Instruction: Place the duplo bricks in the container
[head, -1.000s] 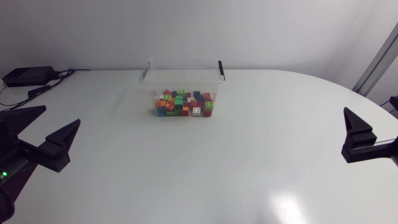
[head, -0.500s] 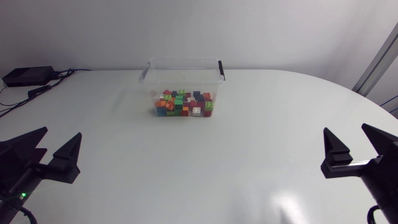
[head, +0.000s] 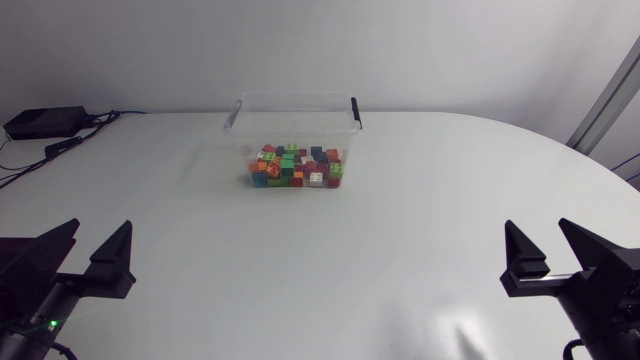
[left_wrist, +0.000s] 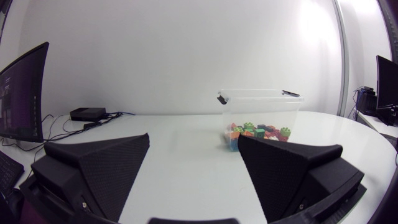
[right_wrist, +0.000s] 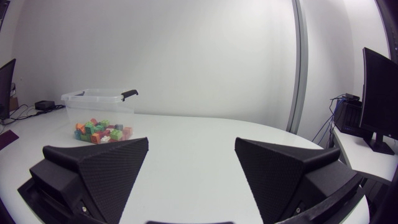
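Looking down from the head view, I see the clear container (head: 292, 138) standing toward the far side of the white bench (head: 420, 210), with the bricks (head: 295, 166) heaped inside it in a mix of colours. None lie loose on the bench. A black clip (head: 354, 108) sits on the container's right end. My left gripper (head: 98, 228) and right gripper (head: 538, 226) hang near the front corners, well apart from the container. Both are spread wide and hold nothing.

Only the head view shows both arms at once. Each wrist view shows just its own wide fingers, with the container ahead across bare bench. The wrist views add the side-on look: the bricks fill only the bottom of the container, whose walls rise well above them. The left wrist view also shows a small black box (left_wrist: 87, 114) with cables at the far corner of the bench.

Compared with a second ago, both grippers have come down closer to the bench and turned a little. The container and bricks have not moved.
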